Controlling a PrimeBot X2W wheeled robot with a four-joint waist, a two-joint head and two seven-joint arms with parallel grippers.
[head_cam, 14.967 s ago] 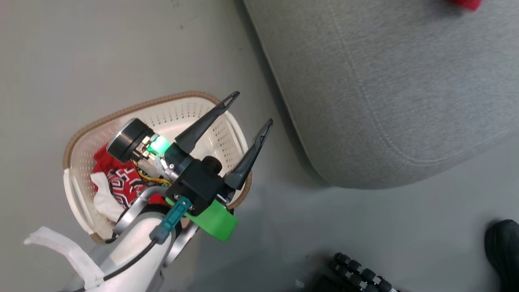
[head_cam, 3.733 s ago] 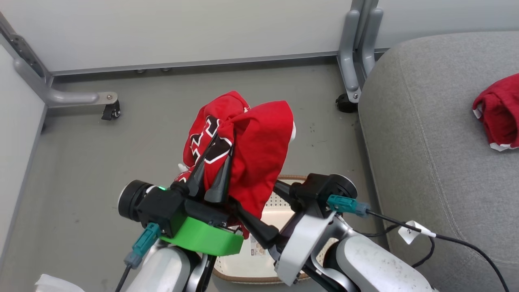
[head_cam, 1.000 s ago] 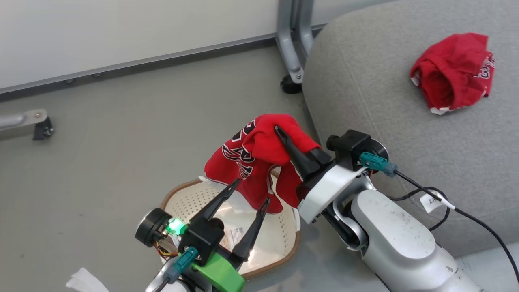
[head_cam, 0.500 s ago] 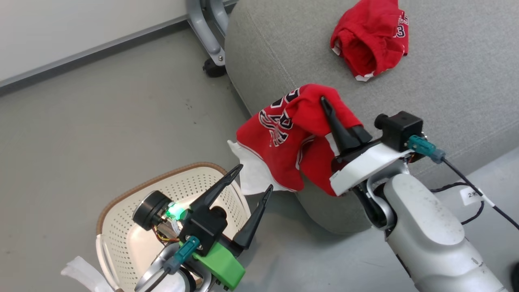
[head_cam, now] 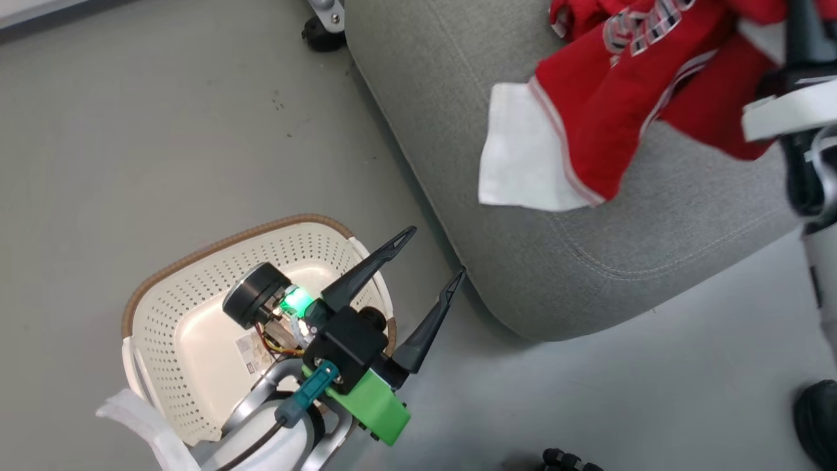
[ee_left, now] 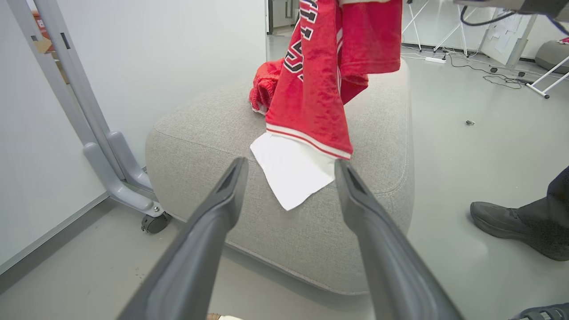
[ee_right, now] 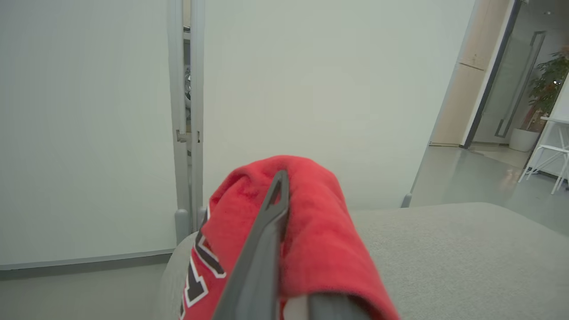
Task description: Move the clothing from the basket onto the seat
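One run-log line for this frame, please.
right gripper: jaws shut on jersey, hanging over seat | left gripper: jaws open, near basket | basket: no clothing seen | second garment: on seat

The left hand points up and rightward in the head view, its two dark fingers spread wide, nothing between them. The right hand is raised, pinched on the clothing.

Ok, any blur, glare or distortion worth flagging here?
Head view: jersey and right gripper blurred, left gripper and basket crisp. Left wrist view: seat sharp, its own fingers soft. Right wrist view: jersey close up and soft; no harsh glare.
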